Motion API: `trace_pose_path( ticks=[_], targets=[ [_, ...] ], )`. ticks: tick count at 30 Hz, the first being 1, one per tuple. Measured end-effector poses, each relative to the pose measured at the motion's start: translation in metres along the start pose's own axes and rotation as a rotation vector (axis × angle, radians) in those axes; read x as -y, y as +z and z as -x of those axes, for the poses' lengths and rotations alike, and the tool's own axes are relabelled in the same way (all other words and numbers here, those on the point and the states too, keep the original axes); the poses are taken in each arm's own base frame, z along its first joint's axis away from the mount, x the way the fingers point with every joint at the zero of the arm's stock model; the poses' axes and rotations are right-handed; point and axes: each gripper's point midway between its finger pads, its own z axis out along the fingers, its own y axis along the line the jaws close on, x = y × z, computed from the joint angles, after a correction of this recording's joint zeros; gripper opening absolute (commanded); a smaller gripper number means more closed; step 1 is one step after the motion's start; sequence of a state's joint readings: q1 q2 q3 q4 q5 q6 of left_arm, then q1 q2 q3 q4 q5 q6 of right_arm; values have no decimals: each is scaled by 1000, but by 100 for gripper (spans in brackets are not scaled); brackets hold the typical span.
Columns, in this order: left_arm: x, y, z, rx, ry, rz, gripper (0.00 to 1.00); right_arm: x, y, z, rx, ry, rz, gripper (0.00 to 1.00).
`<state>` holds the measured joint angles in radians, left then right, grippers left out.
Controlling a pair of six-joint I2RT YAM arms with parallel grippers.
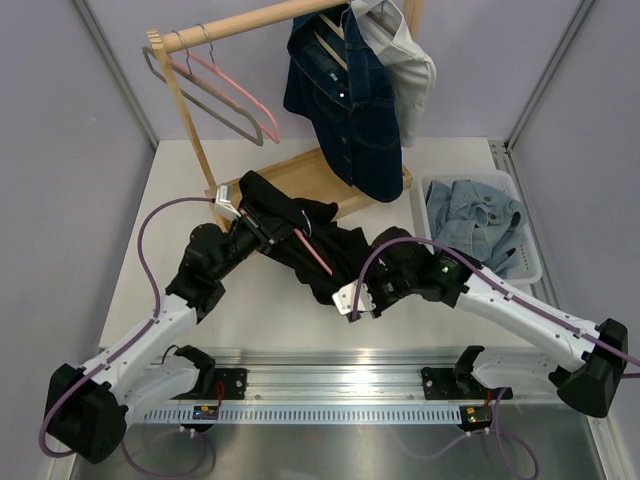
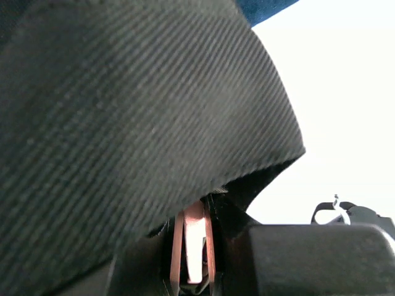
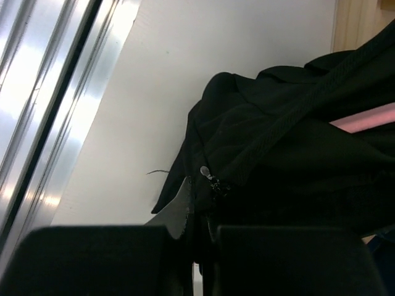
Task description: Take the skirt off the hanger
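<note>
Nearest the top camera, a slotted aluminium rail (image 1: 330, 400) carries both arm bases. From it the left arm (image 1: 150, 340) and the right arm (image 1: 530, 315), white shells with black joints and purple cables, lean forward and inward over the white table (image 1: 170, 220).

They meet at the skirt (image 1: 340, 262), a crumpled black heap held above the table between the rail and the wooden rack (image 1: 300, 180). A pink hanger (image 1: 312, 252) runs through its folds.

The right gripper (image 1: 360, 297), bent low and pointing left, is fully closed on the skirt's near edge. Its wrist view shows what the top view hides: black cloth and a pale tag pinched between the fingers (image 3: 296, 259), a small metal zip pull (image 3: 207, 172), a corded seam and a strip of hanger (image 3: 364, 117) behind.

The left gripper (image 1: 255, 215) reaches into the skirt's far end. Its wrist view shows the skirt (image 2: 123, 123) as diagonal ribbed twill draped overhead, and the jaws drawn narrow around a flat pink bar of the hanger (image 2: 194, 237).

Farther back, two bare hangers (image 1: 225, 95), a dark denim jacket (image 1: 345, 90) and a pale shirt (image 1: 410, 70) hang on the rack. At right, a white bin (image 1: 533, 245) holds light denim (image 1: 470, 215).
</note>
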<state>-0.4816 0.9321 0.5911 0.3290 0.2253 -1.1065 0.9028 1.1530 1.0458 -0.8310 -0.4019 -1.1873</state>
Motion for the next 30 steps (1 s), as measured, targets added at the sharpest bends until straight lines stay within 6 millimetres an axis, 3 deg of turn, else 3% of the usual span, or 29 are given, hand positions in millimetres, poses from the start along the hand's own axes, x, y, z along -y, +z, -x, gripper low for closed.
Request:
trace_pose_path(
  ticks=[8, 13, 20, 26, 30],
  targets=[
    [-4, -16, 12, -2, -79, -15, 0, -2, 13, -18, -21, -18, -77, 0],
    [-3, -27, 15, -10, -107, -24, 0, 2, 18, -15, 14, -40, -132, 0],
    [-17, -31, 8, -26, -181, -17, 0, -2, 20, -17, 30, -1, -151, 0],
    [-14, -36, 6, -49, -187, -31, 0, 26, 1, -47, 40, 117, -237, 0],
    [-13, -41, 5, -48, -190, -38, 0, 21, 11, -47, 74, 125, -200, 0]
  ],
)
